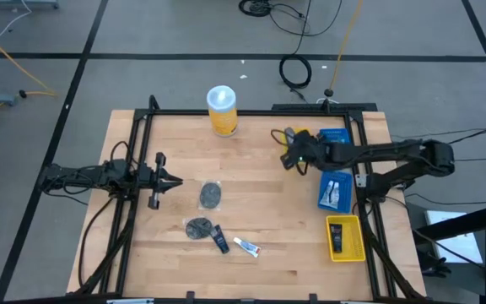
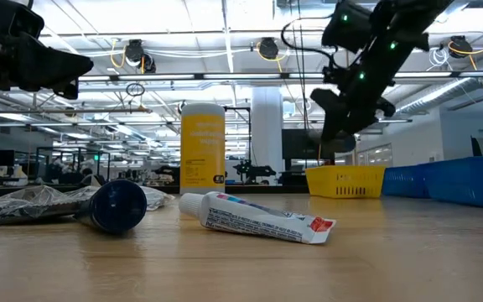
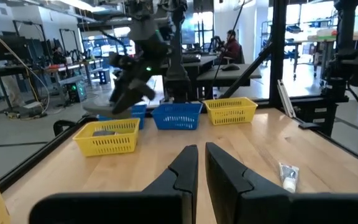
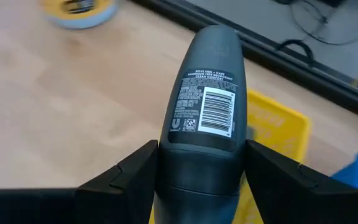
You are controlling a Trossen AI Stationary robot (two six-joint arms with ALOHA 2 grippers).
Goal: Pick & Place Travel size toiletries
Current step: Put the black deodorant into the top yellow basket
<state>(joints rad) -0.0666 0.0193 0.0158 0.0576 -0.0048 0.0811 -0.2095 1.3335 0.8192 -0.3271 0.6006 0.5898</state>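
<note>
The right gripper holds a dark grey oval deodorant stick with a barcode label tight between its jaws. It hangs in the air above the yellow plastic tray at the back of the worktop, near the wooden worktop edge.

The stick is smooth and round, so it could slip out if the jaws let go too early. Then it may hit the tray's rim and roll away on the wood. If the arm drops too low, the stick could bump the tray and push it.

The left gripper waits raised on the other side, its jaws nearly closed and holding nothing.

More things wait on the worktop: a thin white tube with a red end, a small dark-blue bottle and a dark grey round pouch. The tall yellow canister with a white lid stands near the back.
</note>
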